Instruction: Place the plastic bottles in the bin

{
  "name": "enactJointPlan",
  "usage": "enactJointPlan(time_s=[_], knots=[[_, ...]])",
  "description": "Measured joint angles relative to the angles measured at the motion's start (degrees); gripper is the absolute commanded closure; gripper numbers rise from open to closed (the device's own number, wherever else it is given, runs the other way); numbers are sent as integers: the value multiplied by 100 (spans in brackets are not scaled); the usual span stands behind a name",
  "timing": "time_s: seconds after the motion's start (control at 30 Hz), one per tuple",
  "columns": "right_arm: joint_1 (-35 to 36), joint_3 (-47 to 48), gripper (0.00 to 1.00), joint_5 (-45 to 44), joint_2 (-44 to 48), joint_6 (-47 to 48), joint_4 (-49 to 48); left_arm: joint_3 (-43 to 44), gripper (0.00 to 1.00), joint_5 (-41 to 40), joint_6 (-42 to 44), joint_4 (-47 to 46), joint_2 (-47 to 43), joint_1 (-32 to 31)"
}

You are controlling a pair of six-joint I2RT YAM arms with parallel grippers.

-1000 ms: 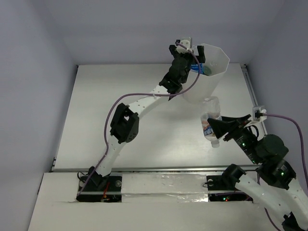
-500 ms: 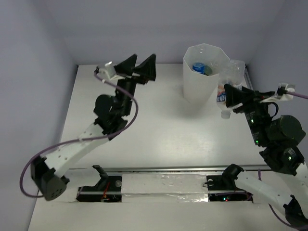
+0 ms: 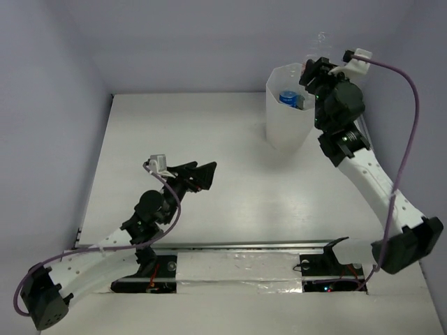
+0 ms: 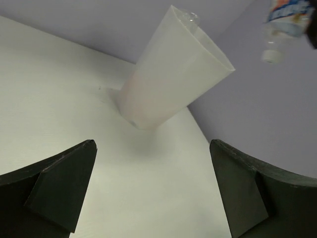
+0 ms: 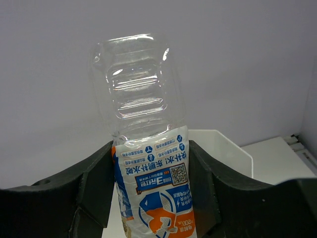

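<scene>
A clear bottle with a blue, white and orange label hangs cap-down, its ridged base uppermost. The right hand is closed on it, its two black fingers clamping the labelled middle. In the overhead view hand and bottle sit high at the 1 o'clock edge of the bin, which stands at about 1 o'clock on the white surface. Another bottle with a blue label lies inside the bin. Well apart, toward the bin's 7 o'clock, the left hand is spread wide and empty, facing the bin.
</scene>
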State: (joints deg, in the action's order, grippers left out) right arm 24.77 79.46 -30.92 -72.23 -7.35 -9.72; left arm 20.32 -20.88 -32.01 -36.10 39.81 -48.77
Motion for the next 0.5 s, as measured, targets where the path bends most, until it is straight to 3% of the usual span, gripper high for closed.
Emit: enactJointPlan(time_s=[0.2, 0.5], knots=[[-494, 361, 66, 28, -1285, 28, -782, -297, 2, 264, -393, 380, -909, -72], [-973, 616, 59, 94, -2286, -109, -1252, -470, 1, 402, -448, 787, -1110, -111]])
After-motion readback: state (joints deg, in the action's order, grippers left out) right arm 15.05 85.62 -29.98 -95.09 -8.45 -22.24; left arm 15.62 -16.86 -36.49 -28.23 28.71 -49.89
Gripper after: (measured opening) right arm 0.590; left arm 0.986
